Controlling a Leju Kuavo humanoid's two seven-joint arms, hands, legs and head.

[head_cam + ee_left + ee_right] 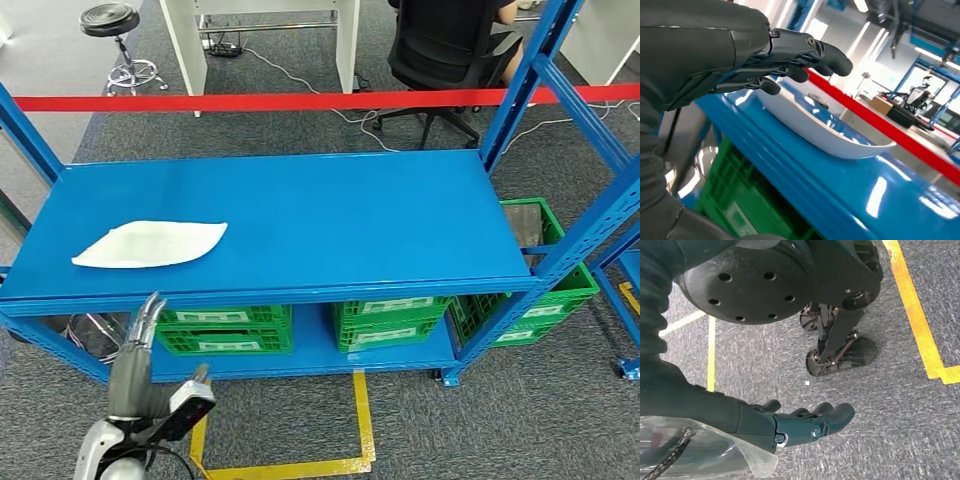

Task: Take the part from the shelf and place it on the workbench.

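The white part (151,244) lies flat on the left end of the blue shelf top (340,220), close to the front edge, long and leaf-shaped with its pointed tip toward the middle. The rest of that surface stretches bare to the right as far as the blue upright (528,80), so there is wide room beside the part. My left hand (136,355) is below and just in front of the shelf's front lip, fingers (149,318) close together and slightly curled, pointing up toward the edge, holding nothing. My left wrist camera brings out the part (821,132) as a shallow dish with a raised rim, and my left hand (753,55) above its near end with a gap between my fingertips and the rim. Under the shelf sit green crates (226,330) on the lower level, and a red tape (302,100) runs across behind the shelf. My right hand (802,422) hangs beside me over grey carpet (881,420) with yellow floor lines (919,320), fingers loosely extended, gripping nothing.
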